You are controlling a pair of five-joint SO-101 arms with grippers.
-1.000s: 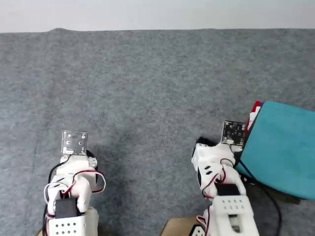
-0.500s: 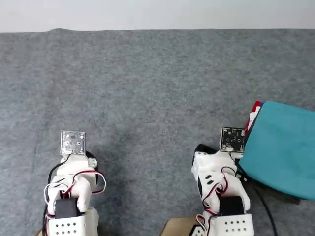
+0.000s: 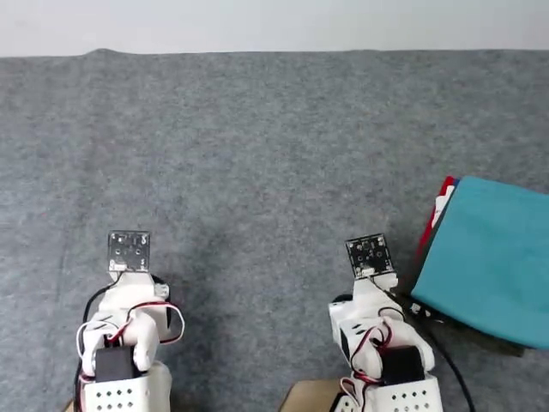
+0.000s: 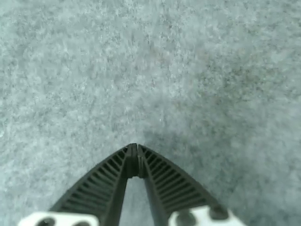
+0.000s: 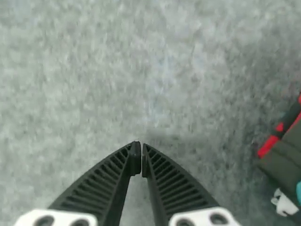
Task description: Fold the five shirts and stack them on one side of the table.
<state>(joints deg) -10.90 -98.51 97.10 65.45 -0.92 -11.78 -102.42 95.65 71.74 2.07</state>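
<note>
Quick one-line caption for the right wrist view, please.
Right gripper shut above the grey mat, with the folded shirt stack edge close by.

The desk (image 3: 274,129) is covered edge to edge by a grey cloth (image 3: 214,189) with a felted, mottled nap of lighter and darker flecks. Its far edge runs almost straight across the high view, with one small rise near the left end. Beyond that edge lies a plain, pale strip (image 3: 283,24); whether it is wall or floor cannot be told. A small tan patch (image 3: 310,396) shows at the near edge. The light is soft and even, leaving only faint, blurred shadows on the cloth.
</note>
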